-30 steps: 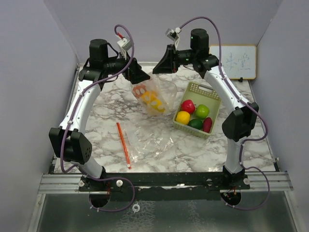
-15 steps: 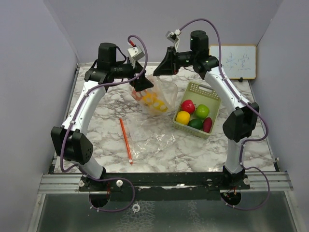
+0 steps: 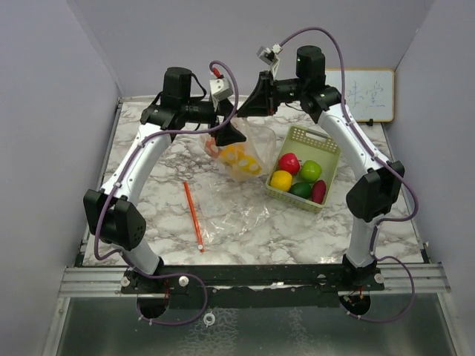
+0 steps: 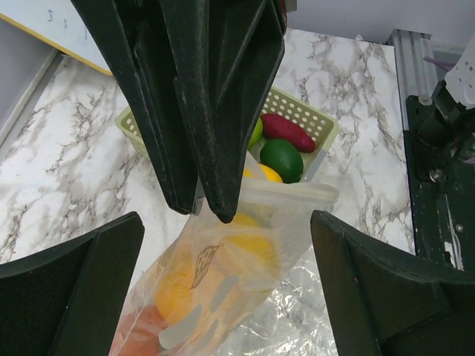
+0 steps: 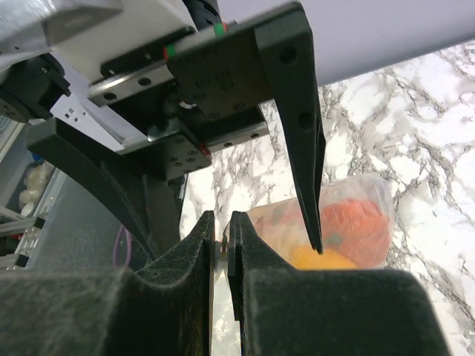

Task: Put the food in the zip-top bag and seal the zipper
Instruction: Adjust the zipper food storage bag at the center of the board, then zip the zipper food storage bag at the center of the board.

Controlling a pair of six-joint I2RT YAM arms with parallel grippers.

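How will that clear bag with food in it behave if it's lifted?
Likely floppy: the zip-top bag hangs creased from the right gripper, bulging around the food. Probably bottom-heavy, so it may swing.

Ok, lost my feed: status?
Left gripper open by bag. Right gripper shut on bag rim. Some food bagged, five in basket.
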